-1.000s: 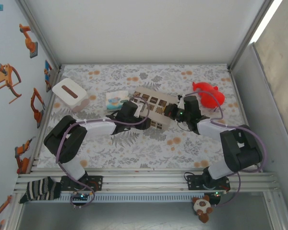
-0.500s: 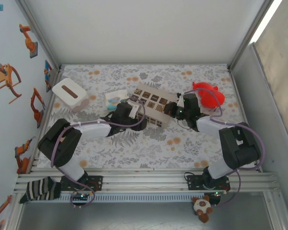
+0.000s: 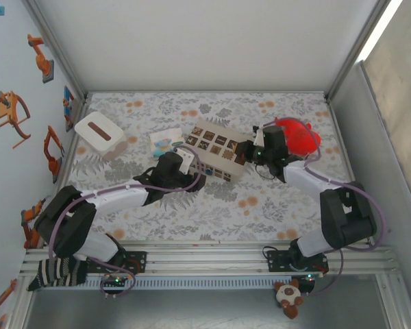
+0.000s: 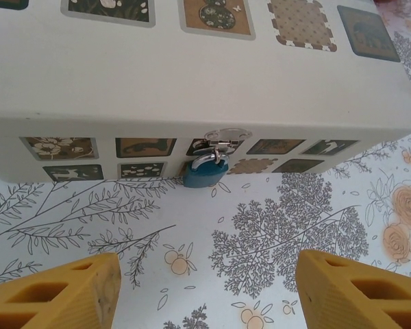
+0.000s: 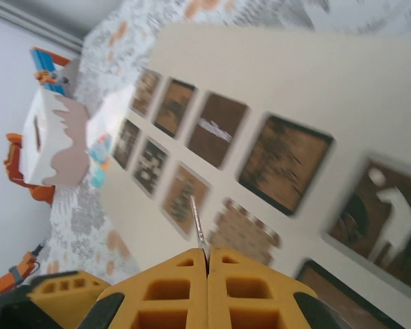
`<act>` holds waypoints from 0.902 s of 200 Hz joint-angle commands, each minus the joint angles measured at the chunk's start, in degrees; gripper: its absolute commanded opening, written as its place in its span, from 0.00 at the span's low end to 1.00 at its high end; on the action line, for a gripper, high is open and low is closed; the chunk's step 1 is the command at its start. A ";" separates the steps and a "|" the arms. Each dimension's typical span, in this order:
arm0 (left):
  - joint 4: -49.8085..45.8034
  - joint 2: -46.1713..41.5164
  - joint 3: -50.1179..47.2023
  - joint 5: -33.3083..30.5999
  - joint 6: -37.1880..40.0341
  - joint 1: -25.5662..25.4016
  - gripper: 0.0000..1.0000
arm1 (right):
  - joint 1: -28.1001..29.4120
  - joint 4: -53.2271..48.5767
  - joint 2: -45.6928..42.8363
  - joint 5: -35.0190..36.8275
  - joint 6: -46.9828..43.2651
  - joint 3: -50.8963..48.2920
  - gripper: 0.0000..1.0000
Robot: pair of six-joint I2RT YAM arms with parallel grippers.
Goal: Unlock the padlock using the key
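Floral tablecloth point(image 4: 294, 226); cream rectangular box point(image 4: 192, 75), rounded blue padlock point(image 4: 205, 175), slim metal key point(image 5: 198, 225)

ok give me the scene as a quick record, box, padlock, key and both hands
box: white, picture tiles, lid closed, on floral table
padlock: blue, hanging from the silver hasp on the box front
left hand: open, facing padlock, not touching it
right hand: shut on key
key: thin metal blade, held over box lid
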 commanded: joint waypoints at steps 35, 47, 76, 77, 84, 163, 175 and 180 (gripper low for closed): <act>5.79 -0.74 -2.24 0.88 3.36 -1.26 0.68 | -0.20 2.42 -5.09 -1.20 2.29 0.70 0.00; 6.74 -0.86 -2.95 1.07 3.82 -1.24 0.68 | -0.06 3.74 -4.71 -2.04 3.97 0.10 0.00; 10.66 0.20 -4.46 5.54 2.87 0.51 0.68 | 0.68 5.78 -4.51 -1.79 6.42 -1.41 0.00; 10.82 0.32 -4.47 5.79 2.78 0.61 0.68 | 0.68 5.76 -4.51 -1.75 6.47 -1.43 0.00; 11.86 0.75 -4.57 6.99 2.16 1.14 0.67 | 0.77 5.79 -4.51 -1.26 6.61 -1.69 0.00; 21.10 10.27 -3.38 14.81 -2.42 4.52 0.64 | 1.10 10.95 2.00 -1.70 8.30 -1.56 0.00; 22.35 11.48 -3.07 15.98 -3.09 5.26 0.63 | 1.13 11.53 3.26 -2.16 8.35 -1.21 0.00; 22.54 11.97 -2.82 16.51 -3.19 5.49 0.62 | 1.17 11.63 3.85 -2.45 8.43 -0.95 0.00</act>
